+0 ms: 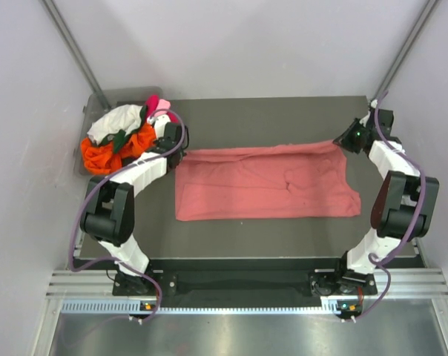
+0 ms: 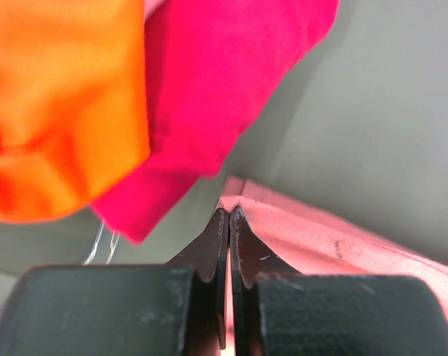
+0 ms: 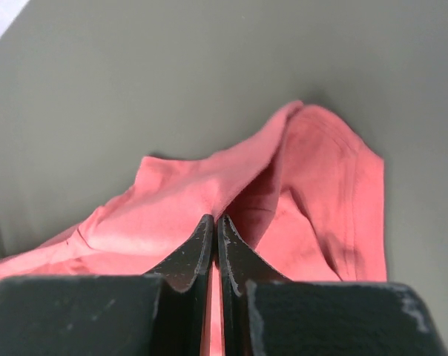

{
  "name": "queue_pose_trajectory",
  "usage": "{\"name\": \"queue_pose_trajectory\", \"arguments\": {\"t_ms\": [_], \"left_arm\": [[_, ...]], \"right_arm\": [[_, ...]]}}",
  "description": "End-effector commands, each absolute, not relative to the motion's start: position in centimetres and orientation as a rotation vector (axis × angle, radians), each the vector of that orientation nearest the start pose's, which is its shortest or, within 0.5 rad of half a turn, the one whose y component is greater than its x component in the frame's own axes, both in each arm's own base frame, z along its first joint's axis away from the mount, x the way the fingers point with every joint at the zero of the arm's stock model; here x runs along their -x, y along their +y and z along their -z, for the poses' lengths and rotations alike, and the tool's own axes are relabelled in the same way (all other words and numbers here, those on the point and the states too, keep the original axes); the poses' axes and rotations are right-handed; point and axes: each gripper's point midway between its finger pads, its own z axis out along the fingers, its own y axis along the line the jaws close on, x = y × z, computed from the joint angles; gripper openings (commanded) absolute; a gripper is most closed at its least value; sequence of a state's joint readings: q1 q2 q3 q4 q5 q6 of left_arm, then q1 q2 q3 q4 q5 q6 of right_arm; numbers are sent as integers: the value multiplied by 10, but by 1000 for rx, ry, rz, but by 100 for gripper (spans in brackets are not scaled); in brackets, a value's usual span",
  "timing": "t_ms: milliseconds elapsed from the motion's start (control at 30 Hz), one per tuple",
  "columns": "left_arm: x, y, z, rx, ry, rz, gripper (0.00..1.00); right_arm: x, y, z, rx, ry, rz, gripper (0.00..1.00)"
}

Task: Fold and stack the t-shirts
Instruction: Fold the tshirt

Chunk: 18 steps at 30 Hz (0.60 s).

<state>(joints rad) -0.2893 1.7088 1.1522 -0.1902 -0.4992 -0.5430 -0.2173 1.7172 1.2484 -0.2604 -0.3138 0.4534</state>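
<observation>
Top external. Q: What is lying where?
A: One salmon-pink t-shirt [image 1: 265, 182] is lying on the dark table [image 1: 283, 111] with its far edge lifted by both grippers; a pile of other t-shirts [image 1: 120, 141] is sitting at the far left corner.

Left wrist. Q: How is the claw standing?
A: The left gripper [image 2: 229, 211] is pinching the shirt's corner, jaws closed on cloth; a magenta t-shirt [image 2: 224, 74] and an orange t-shirt [image 2: 61, 96] are crowding close by.

Right wrist. Q: And here?
A: The right gripper [image 3: 213, 219] is clamping the opposite far corner. Risks: either thin hold may be slipping during the fold, and the left claw may be snagging the pile.
</observation>
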Motion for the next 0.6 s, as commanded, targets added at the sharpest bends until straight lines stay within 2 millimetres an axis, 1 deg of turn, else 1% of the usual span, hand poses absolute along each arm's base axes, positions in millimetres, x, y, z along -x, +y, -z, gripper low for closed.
{"name": "queue_pose_trajectory", "arguments": {"t_ms": [0, 133, 200, 267, 300, 333, 400, 433, 567], "left_arm": [[-441, -60, -124, 587, 2076, -70, 0], [-434, -59, -116, 600, 2087, -70, 0], [-429, -58, -109, 611, 2099, -74, 0], [-427, -56, -111, 616, 2089, -73, 0], [-423, -55, -112, 617, 2084, -69, 0], [-422, -56, -114, 615, 2078, -64, 0], [-417, -56, -114, 602, 2076, -70, 0], [-416, -56, -121, 600, 2060, -67, 0], [-412, -61, -132, 572, 2042, -67, 0]], "right_arm": [[-459, -39, -160, -575, 2110, -421, 0], [-447, -40, -151, -592, 2118, -397, 0], [-444, -42, -150, -605, 2111, -382, 0], [-437, -43, -147, -617, 2112, -366, 0], [-434, -44, -149, -620, 2105, -354, 0], [-430, -45, -145, -627, 2111, -347, 0], [-426, -47, -145, -630, 2105, -324, 0], [-424, -48, -148, -629, 2098, -317, 0], [-418, -50, -152, -635, 2094, -295, 0]]}}
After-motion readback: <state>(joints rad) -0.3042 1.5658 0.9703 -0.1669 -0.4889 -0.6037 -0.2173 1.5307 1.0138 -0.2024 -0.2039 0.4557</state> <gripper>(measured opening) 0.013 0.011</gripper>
